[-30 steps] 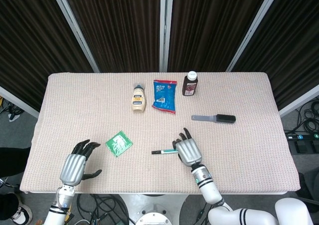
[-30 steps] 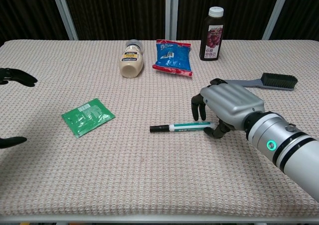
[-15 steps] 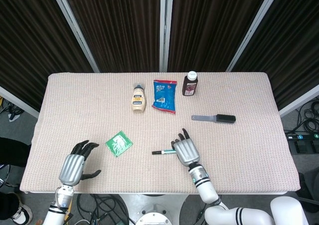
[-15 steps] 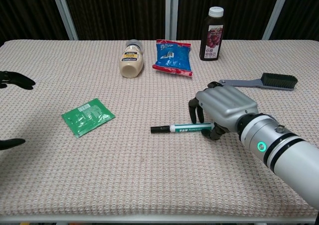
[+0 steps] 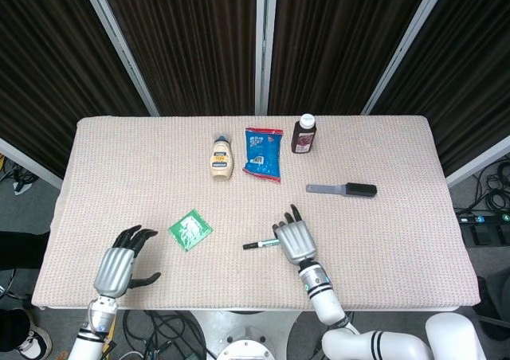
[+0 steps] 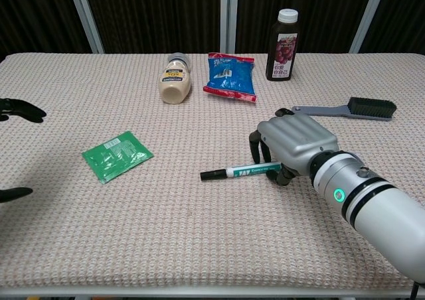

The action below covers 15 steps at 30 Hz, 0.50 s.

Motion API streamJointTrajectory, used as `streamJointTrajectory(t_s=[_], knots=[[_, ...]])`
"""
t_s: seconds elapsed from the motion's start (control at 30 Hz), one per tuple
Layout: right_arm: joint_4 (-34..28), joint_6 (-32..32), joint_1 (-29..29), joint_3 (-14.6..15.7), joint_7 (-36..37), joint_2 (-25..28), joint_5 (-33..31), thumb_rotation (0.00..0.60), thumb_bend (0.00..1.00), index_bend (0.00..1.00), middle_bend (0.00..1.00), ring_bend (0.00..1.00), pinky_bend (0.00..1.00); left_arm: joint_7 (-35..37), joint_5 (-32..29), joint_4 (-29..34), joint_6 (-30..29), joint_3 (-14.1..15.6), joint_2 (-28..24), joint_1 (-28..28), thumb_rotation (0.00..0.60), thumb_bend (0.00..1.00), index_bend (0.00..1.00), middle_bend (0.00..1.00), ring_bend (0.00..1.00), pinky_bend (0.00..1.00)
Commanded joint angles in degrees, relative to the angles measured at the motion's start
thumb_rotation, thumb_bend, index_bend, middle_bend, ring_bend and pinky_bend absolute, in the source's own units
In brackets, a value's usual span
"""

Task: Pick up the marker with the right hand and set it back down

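White-barrelled with a green label and a black cap, the marker [image 6: 240,172] lies near the middle of the beige woven table [image 6: 199,247], its capped end pointing toward the robot's left. Its other end sits inside the right hand [image 6: 290,145], whose dark fingers [image 6: 254,147] curl down over the barrel with the thumb below it; whether the marker has lifted off the cloth cannot be told. In the head view the silver right hand [image 5: 292,239] covers that end of the marker [image 5: 261,244]. A flat green packet [image 6: 117,155] lies well apart toward the robot's left. Beyond it, at the table's near edge, the left hand [image 5: 119,264] hovers with its fingers apart and nothing in it. Along the far side sit a cream squeeze bottle on its side [image 6: 175,79], a blue snack bag [image 6: 230,76] and an upright dark juice bottle with a white cap [image 6: 283,36]. A grey-handled brush with black bristles [image 6: 352,108] lies just behind the right hand.
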<state>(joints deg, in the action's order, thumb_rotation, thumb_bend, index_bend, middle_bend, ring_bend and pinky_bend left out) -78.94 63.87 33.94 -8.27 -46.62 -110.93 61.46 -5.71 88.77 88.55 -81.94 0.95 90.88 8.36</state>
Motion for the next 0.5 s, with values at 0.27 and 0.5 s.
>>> streamJointTrajectory(t_s=[0.27, 0.5], knots=[[0.71, 1.06, 0.52, 0.11, -2.18, -1.09, -0.91, 0.6, 0.28, 0.52, 0.51, 0.21, 0.09, 0.48, -0.01, -0.36, 0.09, 0.0, 0.06, 0.02, 0.6, 0.08, 0.22, 0.21, 0.11, 0.16], [1.47, 2.71, 0.41, 0.08, -1.78, -1.65, 0.11, 0.6, 0.33, 0.59, 0.56, 0.26, 0.12, 0.76, -0.2, -0.52, 0.24, -0.03, 0.08, 0.02, 0.6, 0.08, 0.22, 0.21, 0.11, 0.16]])
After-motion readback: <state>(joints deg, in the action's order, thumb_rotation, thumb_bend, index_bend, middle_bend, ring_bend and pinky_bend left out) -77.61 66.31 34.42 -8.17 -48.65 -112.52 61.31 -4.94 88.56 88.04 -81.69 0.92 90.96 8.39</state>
